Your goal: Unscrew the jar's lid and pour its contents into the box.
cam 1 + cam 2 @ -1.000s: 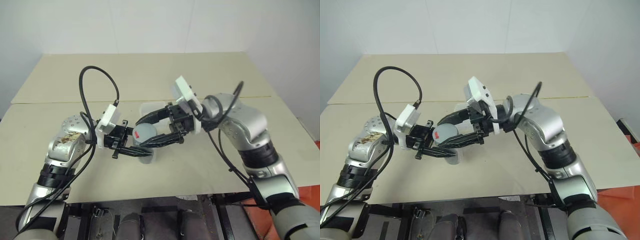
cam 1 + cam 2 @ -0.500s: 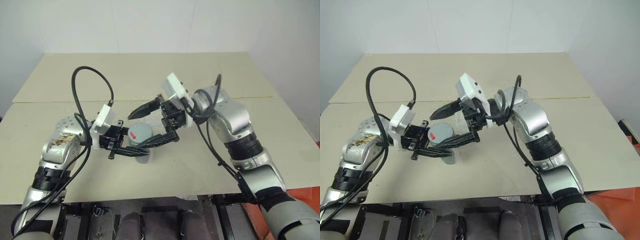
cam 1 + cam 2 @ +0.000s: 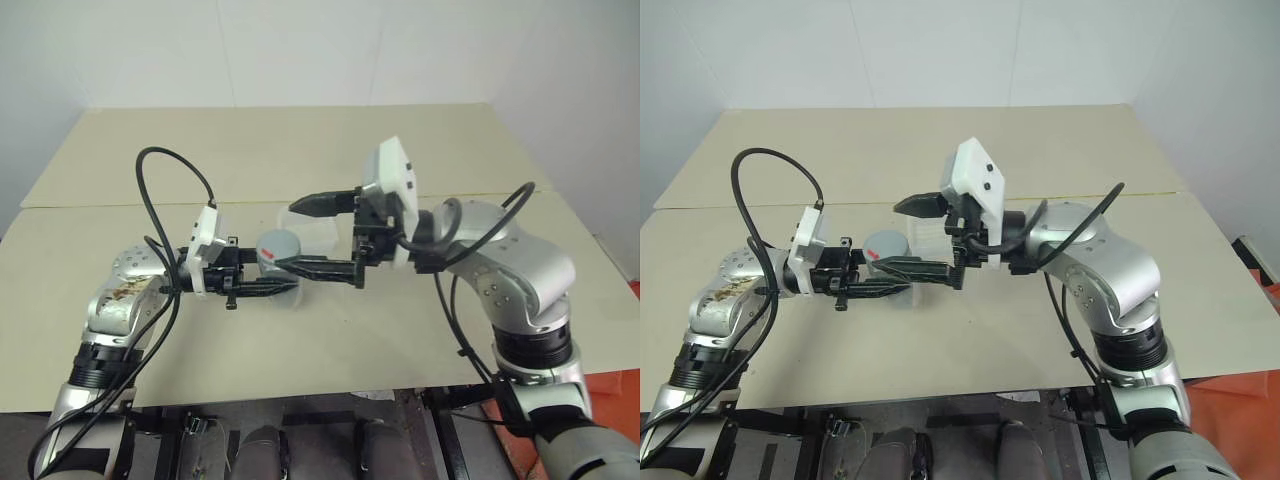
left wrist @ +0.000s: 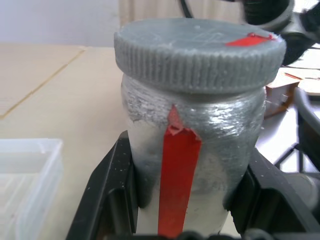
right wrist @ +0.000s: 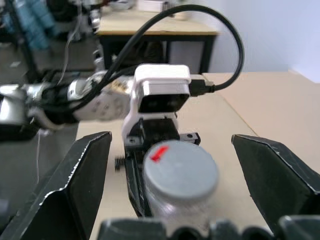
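While left tool clamps jar above surface, lid on, right tool gapes wide around lid, box beside

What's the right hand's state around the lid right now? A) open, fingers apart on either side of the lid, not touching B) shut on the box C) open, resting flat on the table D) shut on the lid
A: the right hand stands open, its fingers spread wide of the lid, while the left hand grips the jar below it.
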